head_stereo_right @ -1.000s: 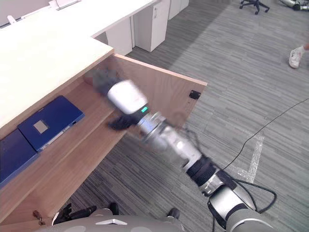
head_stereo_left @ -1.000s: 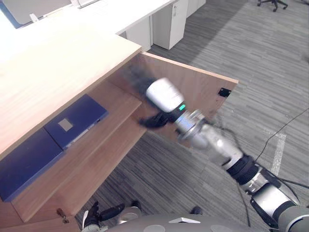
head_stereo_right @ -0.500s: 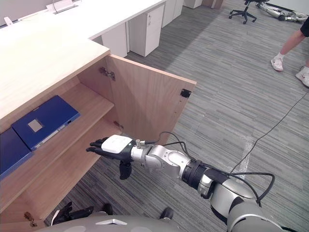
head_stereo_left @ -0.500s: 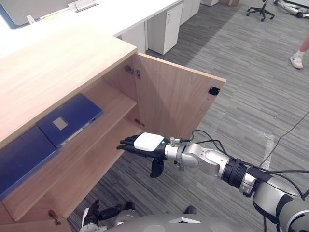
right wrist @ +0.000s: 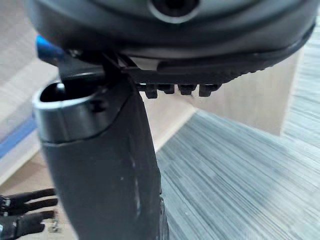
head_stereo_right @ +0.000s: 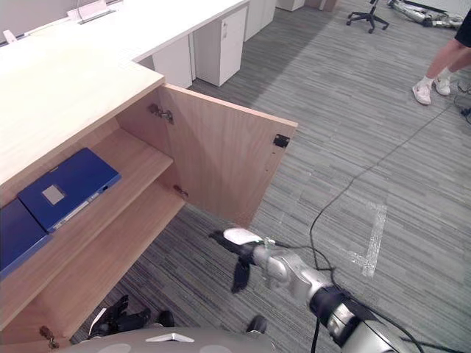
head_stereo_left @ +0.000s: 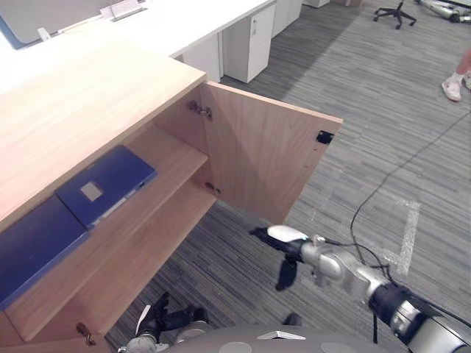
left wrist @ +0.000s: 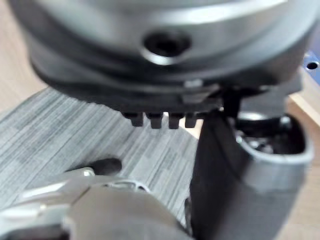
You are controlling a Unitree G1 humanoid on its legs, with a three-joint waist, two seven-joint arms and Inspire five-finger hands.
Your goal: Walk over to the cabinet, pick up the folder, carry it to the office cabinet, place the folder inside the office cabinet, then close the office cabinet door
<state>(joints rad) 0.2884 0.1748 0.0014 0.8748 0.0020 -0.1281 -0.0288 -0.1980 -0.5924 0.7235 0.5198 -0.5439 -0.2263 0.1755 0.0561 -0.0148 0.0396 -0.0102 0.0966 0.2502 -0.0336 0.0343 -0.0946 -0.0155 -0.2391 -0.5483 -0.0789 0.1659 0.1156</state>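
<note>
1. The folder (head_stereo_left: 107, 184) lies flat on the upper shelf (head_stereo_left: 176, 151) inside the cabinet (head_stereo_left: 88, 95). It is well apart from the right hand (head_stereo_left: 283, 246), up and to that hand's left, with its long axis running along the shelf. A second dark folder (head_stereo_left: 33, 246) lies just beside it, further from the hand.
2. The door (head_stereo_left: 257, 158) stands wide open. Its inner face is turned toward the right hand, and its free edge is above and beyond the hand, not touching it.
3. Judgement: placing appears done and closing remains. The door's outer face is on the side away from the hand, so the hand must pass round the free edge.
4. The right hand is low over the floor (head_stereo_left: 383, 88), fingers straight and empty, thumb hanging down.
5. The left hand (head_stereo_left: 158, 320) hangs low, fingers loosely spread, further from the door.
</note>
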